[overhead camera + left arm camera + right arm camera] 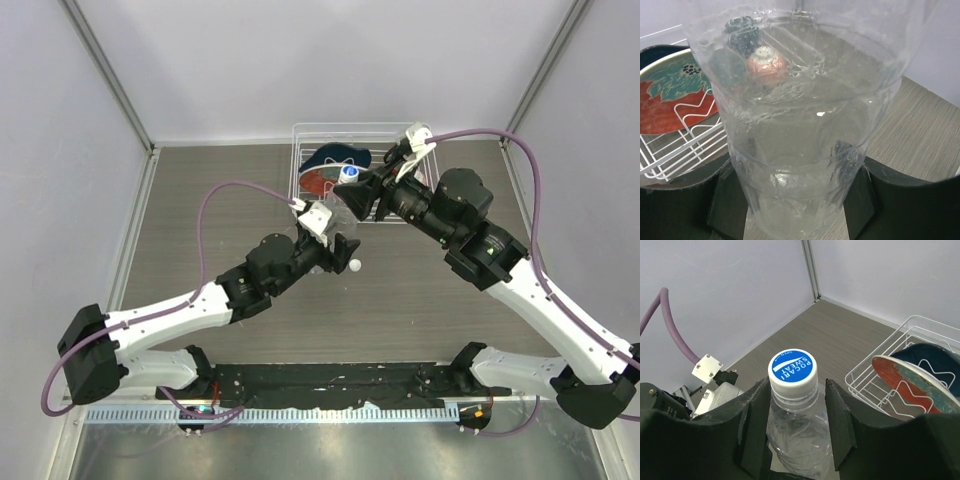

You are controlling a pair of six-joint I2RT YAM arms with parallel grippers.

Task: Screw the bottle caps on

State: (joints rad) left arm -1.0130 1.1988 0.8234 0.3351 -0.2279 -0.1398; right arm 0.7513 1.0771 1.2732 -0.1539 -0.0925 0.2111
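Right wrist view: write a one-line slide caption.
Blue-capped bottle between the right tool's fingers, dish rack at right.

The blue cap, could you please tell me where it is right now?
In the right wrist view, the blue cap sits on the clear bottle, flanked by the right gripper, left of the white dish rack.

A clear, unlabelled bottle [797,440] is being held upright above the middle of the counter [200,200], its blue cap [792,370] with white lettering sitting on the neck. A small white cap [354,265] is lying loose on the counter close by.
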